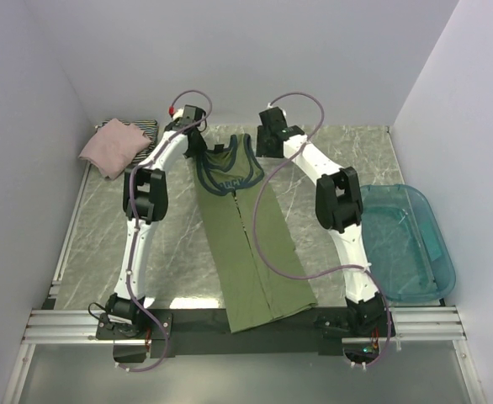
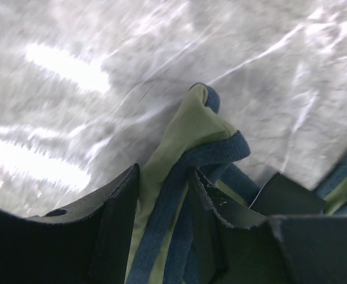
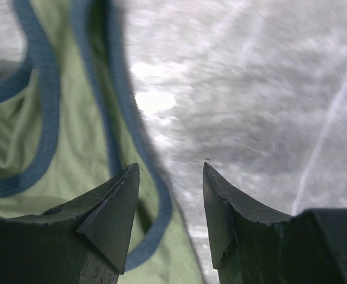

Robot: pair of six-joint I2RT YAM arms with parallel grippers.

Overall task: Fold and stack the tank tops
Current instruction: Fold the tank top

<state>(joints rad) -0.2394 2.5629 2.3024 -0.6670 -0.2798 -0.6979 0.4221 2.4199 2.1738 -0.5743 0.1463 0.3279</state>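
Note:
The olive-green tank top (image 1: 251,244) with navy trim lies lengthwise down the middle of the table, neck at the far end and hem at the near edge. My left gripper (image 1: 199,145) is part open around its left shoulder strap (image 2: 191,127); green cloth and navy trim sit bunched between the jaws (image 2: 164,195). My right gripper (image 1: 267,147) is open just above the right strap, one finger over the cloth's navy armhole edge (image 3: 153,231) and the other over bare table (image 3: 170,171). The pale pink top (image 1: 110,149) lies crumpled at the back left, on the striped top (image 1: 145,126).
A translucent teal tub (image 1: 408,244) stands at the right edge of the marbled table (image 1: 347,151). White walls close in the far and side edges. The arm bases and a metal rail (image 1: 246,324) run along the near edge, under the hem.

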